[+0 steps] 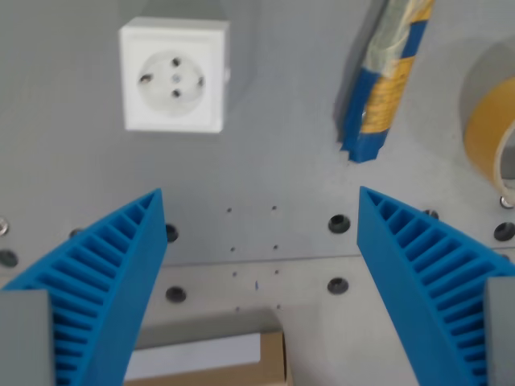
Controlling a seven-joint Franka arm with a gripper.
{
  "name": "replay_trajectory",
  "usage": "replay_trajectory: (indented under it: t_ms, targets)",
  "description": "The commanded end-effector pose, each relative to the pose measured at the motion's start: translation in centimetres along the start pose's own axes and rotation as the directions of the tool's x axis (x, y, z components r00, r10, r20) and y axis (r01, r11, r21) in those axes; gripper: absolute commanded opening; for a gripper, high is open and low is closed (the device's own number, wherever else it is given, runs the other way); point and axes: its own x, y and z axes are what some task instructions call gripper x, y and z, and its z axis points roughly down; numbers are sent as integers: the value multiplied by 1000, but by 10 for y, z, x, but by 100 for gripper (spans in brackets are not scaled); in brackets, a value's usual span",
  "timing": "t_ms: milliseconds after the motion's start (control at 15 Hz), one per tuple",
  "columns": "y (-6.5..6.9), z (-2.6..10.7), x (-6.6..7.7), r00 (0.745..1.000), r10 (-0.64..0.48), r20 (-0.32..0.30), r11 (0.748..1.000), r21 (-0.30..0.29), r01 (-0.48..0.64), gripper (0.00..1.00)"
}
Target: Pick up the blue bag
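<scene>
Wrist view, looking down past the hand (259, 265) onto the grey desk (282, 145). The 2 blue ribbed fingers (113, 273) are standing wide apart, 1 at each lower corner of the view, and nothing is lying between them; the hand is gripping nothing. The blue bag (378, 96), a narrow blue-and-yellow packet with a crinkled clear top, is lying at the upper part of the view, right of centre, running off the top edge. It is sitting ahead of the fingertips and slightly toward the wrist view's right, apart from both fingers. A white wall socket (174, 76) is resting at upper left, well apart from the bag. A roll of tape (487, 133) is showing at the right edge, near the bag but not touching it. A cardboard box (233, 358) is appearing at the bottom edge. Judged progress: the task is at the approach stage. Aligning over the bag, descending, closing and lifting are all remaining.
</scene>
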Motion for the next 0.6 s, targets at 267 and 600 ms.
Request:
replay_trajectory:
  t_ms: [267, 600]
  targets:
    - [29, 27, 2, 947, 282, -152, 959, 32, -281, 100]
    - [58, 50, 15, 919, 358, -165, 934, 53, -354, 100]
